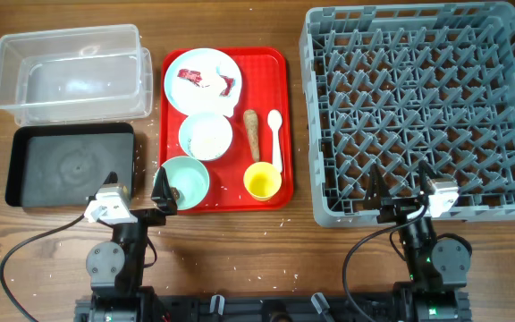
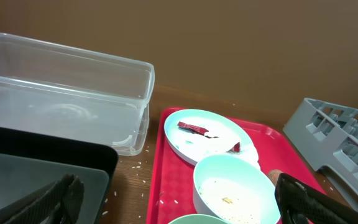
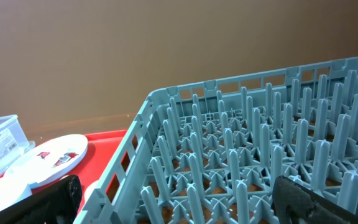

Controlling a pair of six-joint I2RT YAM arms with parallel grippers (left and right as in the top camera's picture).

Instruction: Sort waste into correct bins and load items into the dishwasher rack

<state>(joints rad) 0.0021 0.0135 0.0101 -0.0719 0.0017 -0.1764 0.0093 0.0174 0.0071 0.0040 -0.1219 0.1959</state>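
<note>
Grey dishwasher rack (image 1: 418, 112) is sitting right, clear tub (image 1: 70, 72) and black tray (image 1: 70, 165) left. Red tray (image 1: 280, 72) between is carrying plate (image 1: 206, 100) (wrapper (image 1: 190, 77) on it), pale bowl (image 1: 206, 134), mint bowl (image 1: 195, 172), yellow cup (image 1: 262, 181) and spoon (image 1: 274, 134). Left gripper (image 1: 139, 192) and right gripper (image 1: 401, 183) are hovering spread wide, holding nothing.

Narrow table gap (image 1: 301, 179) between red tray (image 1: 262, 89) and tall-walled rack (image 1: 418, 107)

Red-and-white wrapper (image 1: 189, 76) lies on pale blue plate (image 1: 206, 61); below, rice-speckled bowl (image 1: 189, 127), mint green bowl (image 1: 197, 174), yellow cup (image 1: 262, 181); brown stick (image 1: 252, 131) beside white spoon (image 1: 275, 139).
</note>
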